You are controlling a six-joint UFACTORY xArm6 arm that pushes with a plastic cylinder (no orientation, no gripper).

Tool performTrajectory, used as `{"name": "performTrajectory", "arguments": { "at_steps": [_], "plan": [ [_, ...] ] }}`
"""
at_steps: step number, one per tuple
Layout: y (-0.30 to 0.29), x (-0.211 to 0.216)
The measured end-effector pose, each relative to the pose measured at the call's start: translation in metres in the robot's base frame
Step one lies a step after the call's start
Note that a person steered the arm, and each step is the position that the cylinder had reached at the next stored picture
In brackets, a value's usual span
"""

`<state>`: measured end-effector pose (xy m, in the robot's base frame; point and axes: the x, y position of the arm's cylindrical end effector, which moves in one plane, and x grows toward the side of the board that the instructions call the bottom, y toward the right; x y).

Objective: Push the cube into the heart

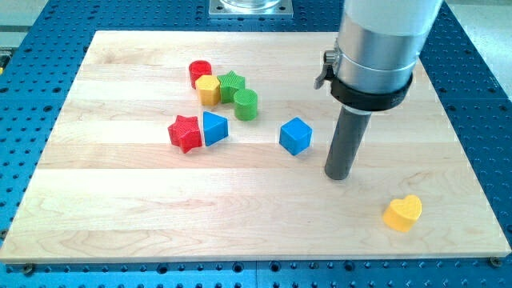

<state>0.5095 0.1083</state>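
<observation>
Wooden and pale, the counter (120, 200) carries every block in the single camera view, with blue perforated metal around it. My tip (338, 176) rests on the wood right of the view's centre, at the bottom of a dark rod hanging from a large silver cylinder. This end effector is a plain rod with nothing to part or clamp, and it holds nothing.

The blue cube (295, 135) sits just to the view's left of my tip and slightly higher in the view, near it but with a narrow strip of bare wood between them. The yellow heart (402, 213) lies toward the view's bottom right of my tip, clearly apart from it.

Farther to the view's left of my tip, a red star (186, 133) touches a second blue block (214, 128). Toward the view's top left of my tip stands a tight cluster: a red cylinder (200, 71), a yellow block (209, 90), a green star (232, 84) and a green cylinder (246, 104).
</observation>
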Motion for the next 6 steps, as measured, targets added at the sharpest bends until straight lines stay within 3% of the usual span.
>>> {"name": "performTrajectory", "arguments": {
  "at_steps": [1,2,3,4,6],
  "plan": [
    [-0.085,-0.005],
    [-0.094,-0.06],
    [-0.024,-0.068],
    [0.02,-0.02],
    [0.034,0.016]
  ]
}}
